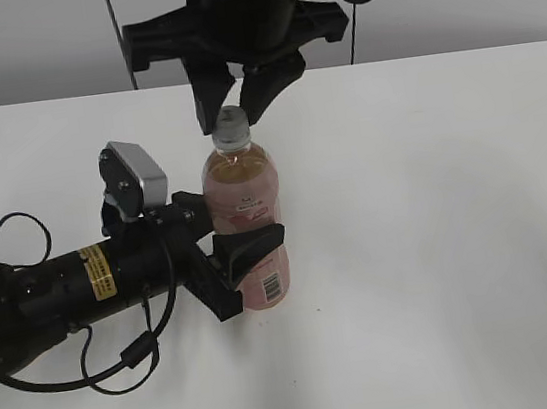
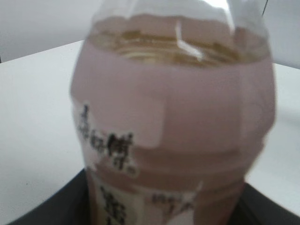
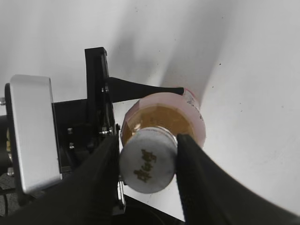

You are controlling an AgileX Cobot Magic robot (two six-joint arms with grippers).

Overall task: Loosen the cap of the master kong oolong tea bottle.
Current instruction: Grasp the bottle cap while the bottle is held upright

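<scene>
The master kong oolong tea bottle (image 1: 244,193) stands upright on the white table, with amber tea and a pink label. It fills the left wrist view (image 2: 173,117). My left gripper (image 1: 238,241) is shut on the bottle's lower body from the left; its dark fingers show at the bottom corners of the left wrist view (image 2: 164,218). The white cap (image 1: 232,124) is on the bottle. My right gripper (image 1: 233,117) comes down from above, and its two black fingers (image 3: 147,157) press both sides of the cap (image 3: 149,163). The bottle's shoulder (image 3: 164,115) shows below the cap.
The left arm (image 1: 73,286) lies low across the table's left side with a silver camera block (image 1: 139,177) on top; that block also shows in the right wrist view (image 3: 30,131). The white table (image 1: 440,243) spreads to the right and front.
</scene>
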